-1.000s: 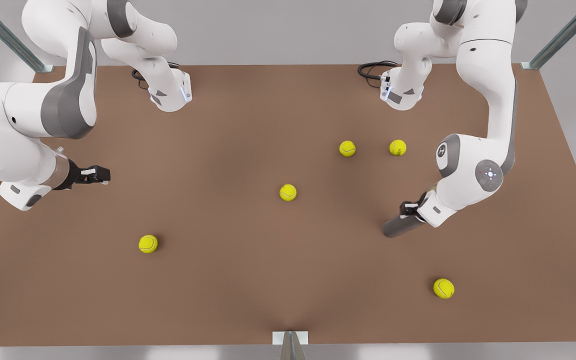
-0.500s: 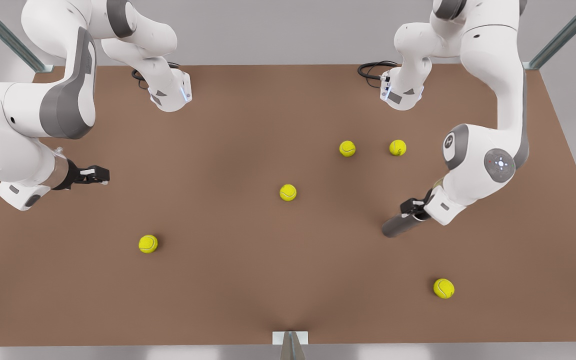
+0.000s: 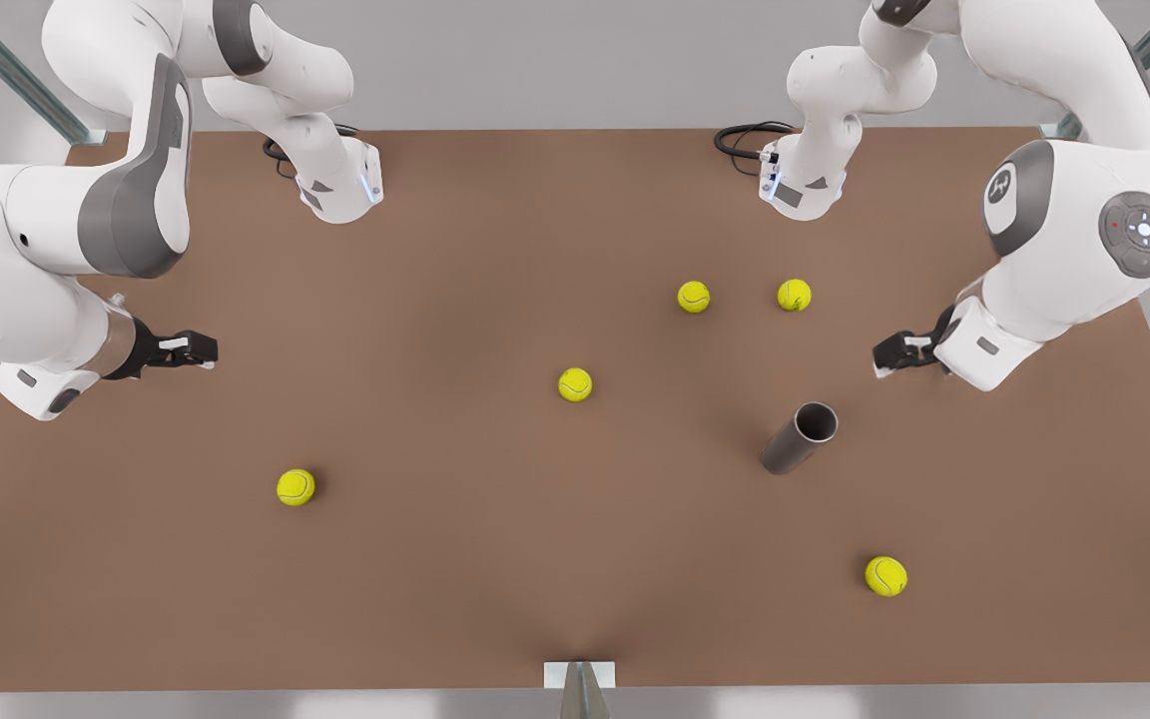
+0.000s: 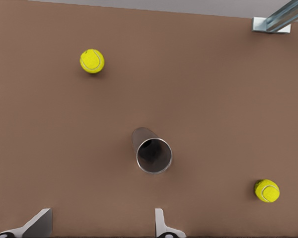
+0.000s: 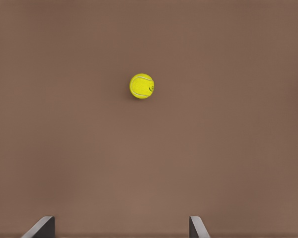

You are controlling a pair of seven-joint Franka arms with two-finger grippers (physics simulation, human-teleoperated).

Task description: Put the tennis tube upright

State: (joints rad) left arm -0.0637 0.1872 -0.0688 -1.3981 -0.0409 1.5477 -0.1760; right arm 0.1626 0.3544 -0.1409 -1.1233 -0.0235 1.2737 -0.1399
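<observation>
With its fingers spread wide and nothing between them, the left gripper hangs above the worktop, apart from the tennis tube, which stands upright with its mouth open to the top. From the left wrist view the tube's hollow dark inside shows, with two tennis balls well off. At the front view's left the right gripper waits, fingers parted and empty, over one ball
</observation>
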